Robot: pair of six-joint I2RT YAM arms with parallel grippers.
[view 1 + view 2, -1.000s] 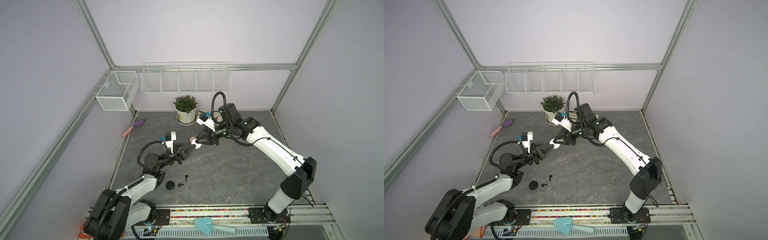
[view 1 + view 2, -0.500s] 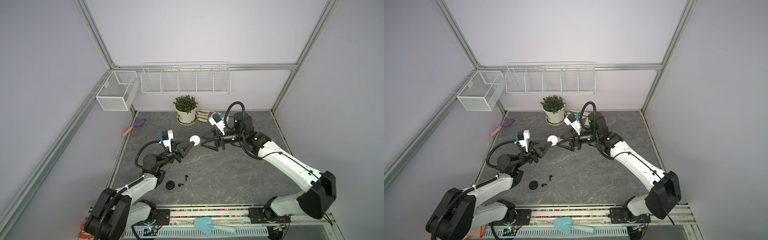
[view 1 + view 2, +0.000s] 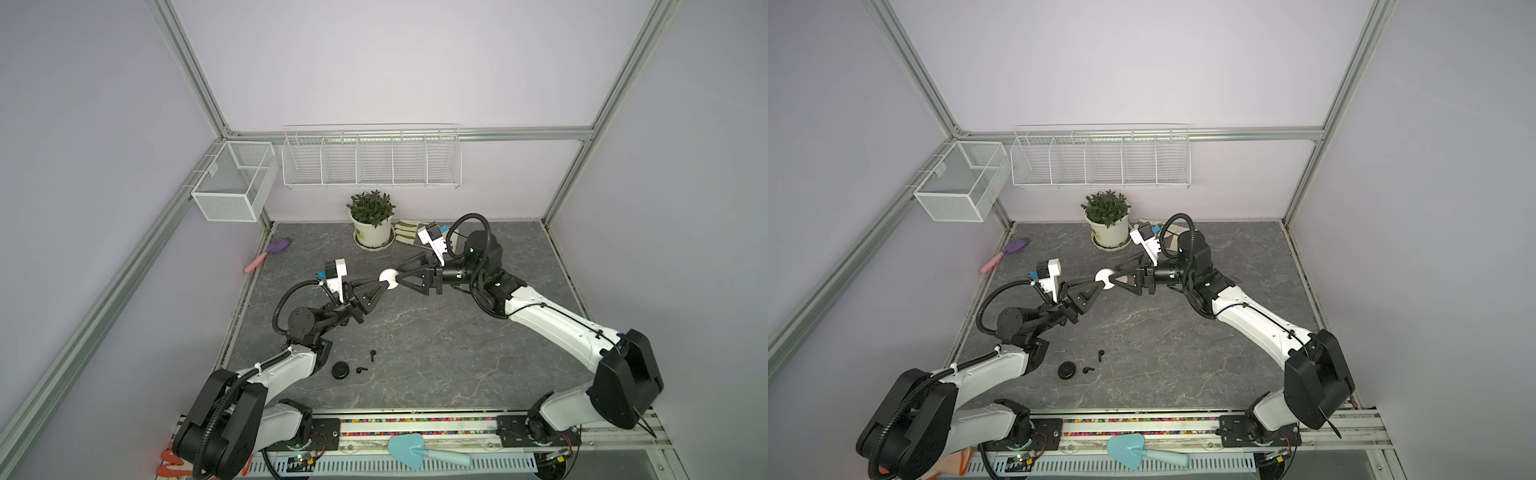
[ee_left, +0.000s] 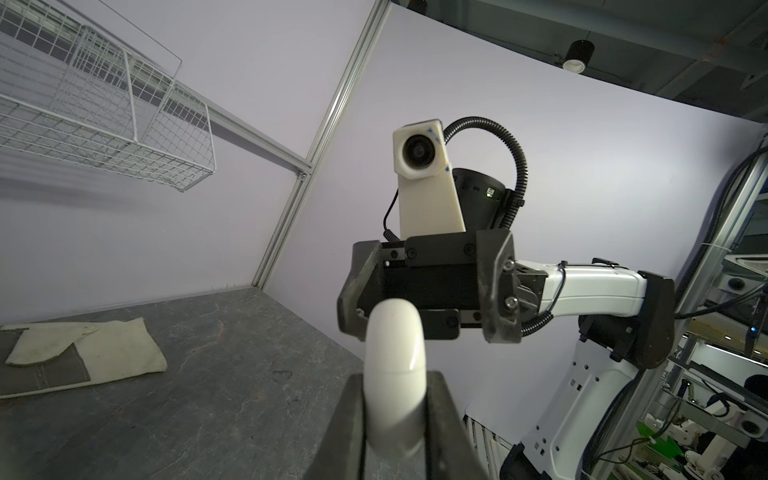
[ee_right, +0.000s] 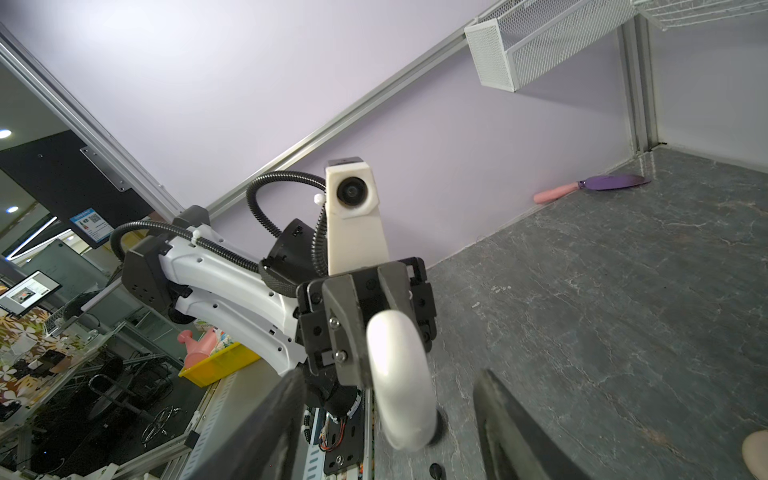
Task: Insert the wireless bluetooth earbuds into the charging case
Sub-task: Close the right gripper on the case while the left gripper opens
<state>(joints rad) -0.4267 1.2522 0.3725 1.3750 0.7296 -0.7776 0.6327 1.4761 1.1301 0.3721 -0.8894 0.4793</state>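
Find the white charging case point(image 3: 389, 277) aloft over the middle of the table point(image 3: 436, 345), pinched tight at its 8 o'clock edge by the left gripper point(image 3: 383, 285) reaching in from that side. Look to 3 o'clock of the case for the right gripper point(image 3: 400, 274) — jaws spread wide, holding nothing, tips level with the free edge and aimed back toward 9 o'clock, straight at it. Cannot tell from both top views whether touching or just short. Round-faced from above, yet thin and edge-on in both wrist views: in the right wrist view the case point(image 5: 401, 374) standing between the parted right fingers point(image 5: 519, 436) with clear air on each side, in the left wrist view the case point(image 4: 395, 374) sandwiched between the clamped left fingers point(image 4: 446, 419). Judging by that, only a short straight closing from the 3 o'clock side wanted next — no reach, no turn, probably to pry the case open or share the hold; nearer arm for it, the right. No white earbuds in sight. Down at 6 o'clock of the held case, toward the front rail point(image 3: 415, 422), note the two black earbuds point(image 3: 372, 354) loose on the table, the black case point(image 3: 341, 369) just beside them at 9 o'clock, all well apart from both grippers.
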